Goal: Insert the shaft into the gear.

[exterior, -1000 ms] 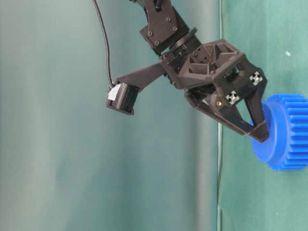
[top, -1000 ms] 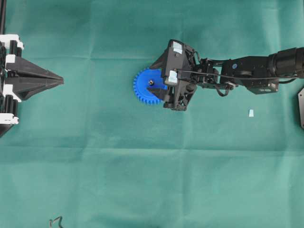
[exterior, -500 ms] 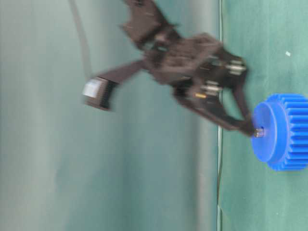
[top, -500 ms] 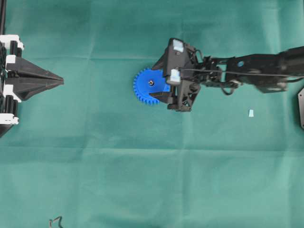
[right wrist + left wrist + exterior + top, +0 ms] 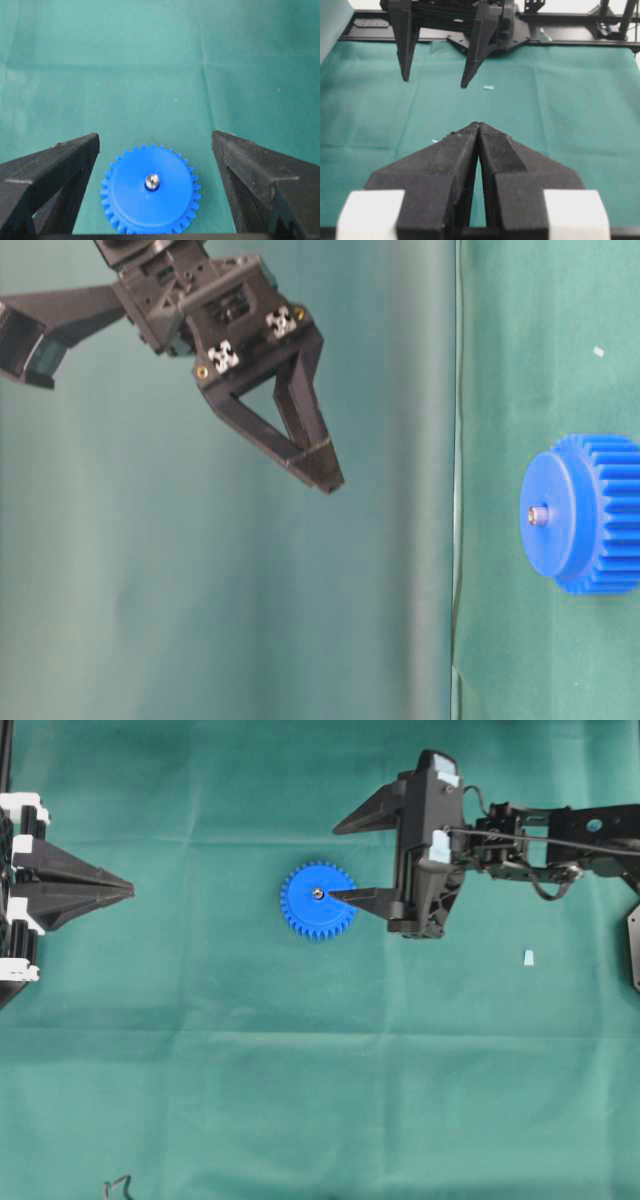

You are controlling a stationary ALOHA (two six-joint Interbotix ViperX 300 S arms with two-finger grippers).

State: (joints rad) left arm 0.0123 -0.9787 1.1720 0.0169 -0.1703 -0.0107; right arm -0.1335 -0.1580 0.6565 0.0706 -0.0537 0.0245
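**Right gripper spread above the gear, shaft seated in the hub**

Hanging with jaws spread wide and nothing between them: the right gripper (image 5: 343,859), well clear of the cloth (image 5: 300,1070) in the table-level view (image 5: 325,475). Framing the gear (image 5: 149,189) from above in the right wrist view, one finger (image 5: 47,175) to each side, neither touching it. Crossing over the gear's edge in the overhead view, one fingertip (image 5: 340,897), though raised well above it as the table-level view shows.

Lying flat on the green cloth near the middle of the table: the gear (image 5: 318,900), bright blue, round, ringed with many small even teeth, carrying a raised flat hub (image 5: 552,520). Sitting upright in the centre hole: the shaft (image 5: 152,181), a tiny silvery pin, glinting as a small shiny dot from above (image 5: 317,893) and poking just proud of the hub face seen from table level (image 5: 538,513).

Resting at the far left of the table with jaws pressed together, tips meeting in a point: the left gripper (image 5: 128,889), well apart from the gear; same closed wedge filling the foreground of the left wrist view (image 5: 478,125).

Lying on the cloth to the right of the gear, well apart: a small pale scrap (image 5: 528,958).
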